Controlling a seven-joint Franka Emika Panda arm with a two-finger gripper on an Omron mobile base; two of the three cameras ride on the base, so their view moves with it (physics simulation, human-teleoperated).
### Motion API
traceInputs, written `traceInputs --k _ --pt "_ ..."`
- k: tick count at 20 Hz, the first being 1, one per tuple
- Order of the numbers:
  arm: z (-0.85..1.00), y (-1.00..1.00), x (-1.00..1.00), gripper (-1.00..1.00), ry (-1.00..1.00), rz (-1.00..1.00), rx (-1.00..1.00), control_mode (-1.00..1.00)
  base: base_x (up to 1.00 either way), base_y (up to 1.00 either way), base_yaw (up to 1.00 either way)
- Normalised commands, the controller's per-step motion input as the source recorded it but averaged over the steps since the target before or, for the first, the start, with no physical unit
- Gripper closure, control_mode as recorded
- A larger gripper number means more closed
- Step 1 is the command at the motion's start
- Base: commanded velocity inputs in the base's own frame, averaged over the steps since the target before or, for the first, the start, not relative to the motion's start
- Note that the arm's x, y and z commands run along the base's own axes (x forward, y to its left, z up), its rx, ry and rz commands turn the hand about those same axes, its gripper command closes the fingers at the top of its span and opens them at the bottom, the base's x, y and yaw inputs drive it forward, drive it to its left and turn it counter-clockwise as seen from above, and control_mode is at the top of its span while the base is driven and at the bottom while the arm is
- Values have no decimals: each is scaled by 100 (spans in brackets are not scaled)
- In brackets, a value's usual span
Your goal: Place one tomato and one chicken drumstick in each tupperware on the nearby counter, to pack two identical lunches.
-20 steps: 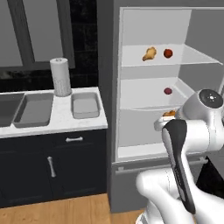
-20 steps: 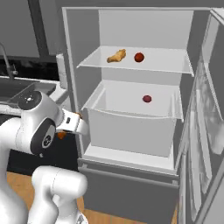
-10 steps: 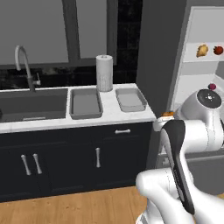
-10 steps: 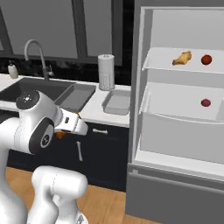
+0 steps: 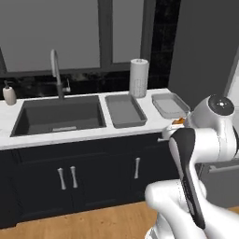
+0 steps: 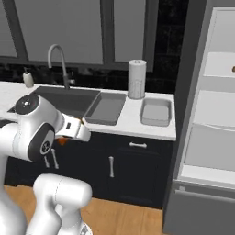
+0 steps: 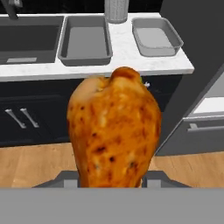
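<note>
My gripper [image 7: 113, 178] is shut on a browned chicken drumstick [image 7: 114, 131], which looms large in the hand view. The hand hovers in front of the dark cabinets, below the edge of the counter [image 5: 140, 128]. Slivers of the drumstick [image 6: 62, 141] peek out beside the white hand. Two grey tupperware stand side by side on the counter, the left tupperware [image 5: 125, 110] beside the sink and the right tupperware [image 5: 169, 105] near the counter's end. Both tupperware [image 7: 85, 41] [image 7: 156, 37] look empty from the hand. The tomato is out of view.
A dark sink [image 5: 58, 114] with a faucet [image 5: 56, 70] lies left of the trays. A paper-towel roll [image 5: 138, 77] stands behind them, and a soap bottle [image 5: 8, 93] sits far left. The open fridge [image 6: 215, 114] is at the right.
The whole picture has swung from the open fridge to the sink counter, so the base has moved. The drumstick stays held in the gripper.
</note>
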Motion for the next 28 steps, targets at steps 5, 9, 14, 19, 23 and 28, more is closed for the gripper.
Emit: traceInputs --k 5,9,14,19,23,28 --pt "0 0 0 100 0 0 0 100 60 28 0" --pt "0 0 0 100 0 0 0 100 67 22 0" --pt "0 0 0 100 0 0 0 100 46 34 -1" --pt "0 0 0 100 0 0 0 100 41 65 0" --pt "0 0 0 100 0 0 0 100 31 48 0" --pt "0 0 0 100 0 0 0 100 41 -6 0"
